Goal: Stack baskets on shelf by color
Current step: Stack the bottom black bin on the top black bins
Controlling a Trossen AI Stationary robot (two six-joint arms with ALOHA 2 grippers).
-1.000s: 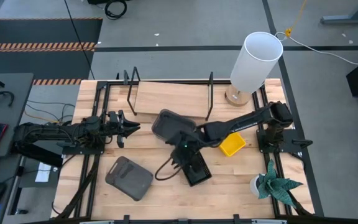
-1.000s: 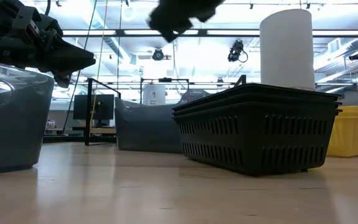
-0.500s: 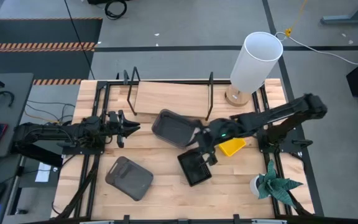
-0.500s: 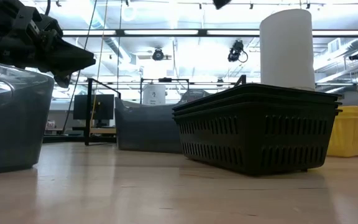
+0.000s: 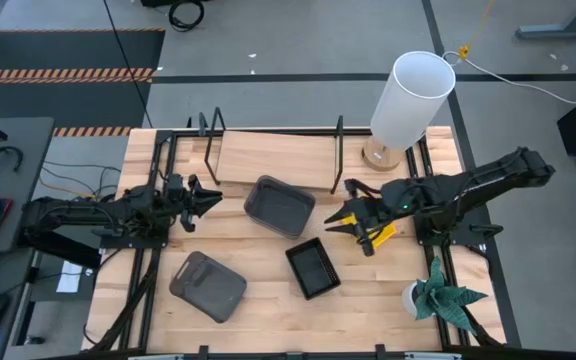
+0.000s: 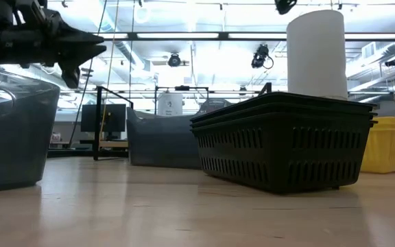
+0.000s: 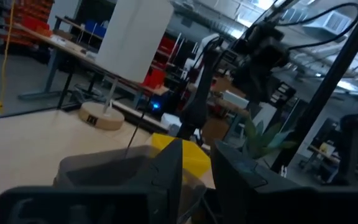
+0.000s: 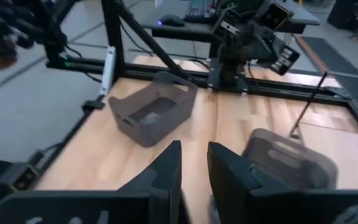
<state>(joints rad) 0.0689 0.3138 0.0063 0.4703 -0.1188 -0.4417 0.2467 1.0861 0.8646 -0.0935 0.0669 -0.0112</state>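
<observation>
The high view shows a stack of black mesh baskets (image 5: 313, 268) resting on its base at the table's middle, and it fills the low view (image 6: 283, 147). One grey basket (image 5: 280, 205) stands upright in front of the light-wood shelf (image 5: 273, 155). Another grey basket (image 5: 208, 285) stands upright near the front left. A yellow basket (image 5: 378, 236) lies partly under my right arm. My right gripper (image 5: 331, 217) hovers left of it, with a narrow gap between its fingers (image 8: 194, 144). My left gripper (image 5: 211, 197) waits left of the grey basket by the shelf, narrowly open (image 7: 196, 146).
A tall white cylinder (image 5: 413, 100) stands on a round wooden base at the far right corner, beside the shelf's right black upright (image 5: 338, 150). A small potted plant (image 5: 443, 295) sits at the front right. Bare wood lies between the baskets and along the near edge.
My right gripper has moved from above the black stack toward the table's right and far side, ending over the yellow basket, and has risen out of the low view. My left gripper has turned a little and risen slightly. The baskets have stayed where they were.
</observation>
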